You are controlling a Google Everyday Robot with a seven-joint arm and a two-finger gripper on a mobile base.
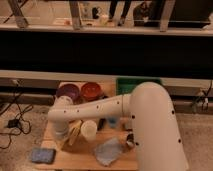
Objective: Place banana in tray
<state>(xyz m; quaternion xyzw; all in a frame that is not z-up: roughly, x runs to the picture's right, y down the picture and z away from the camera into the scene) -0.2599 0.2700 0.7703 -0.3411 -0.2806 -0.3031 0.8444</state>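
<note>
Gripper (66, 141) shown low over the near left part of the wooden table (85, 160), at the end of a wrist section that is pointed straight down. How far it is opened cannot be told, since its tip is not set apart from the wrist and the fruit in this view. The banana (75, 133) is seen directly against the gripper on its right side, tilted, with the upper end leaned away to the right; whether it is gripped or merely touched cannot be decided. A white cup (89, 131) is stood upright just beyond the banana, further right. The arm (95, 109) is carried leftward, almost level, from the large white shoulder housing (152, 125) and is bent sharply downward at a rounded elbow above the gripper. The tray (140, 82), dark green, is located well to the right of the gripper and behind it, at the far edge of the table, partly covered by the housing. A purple bowl (67, 91) and a red bowl (91, 90) are set side by side behind the gripper. A blue sponge (42, 155) is laid in front and to the left, a grey-blue cloth (109, 150) in front and to the right.
</note>
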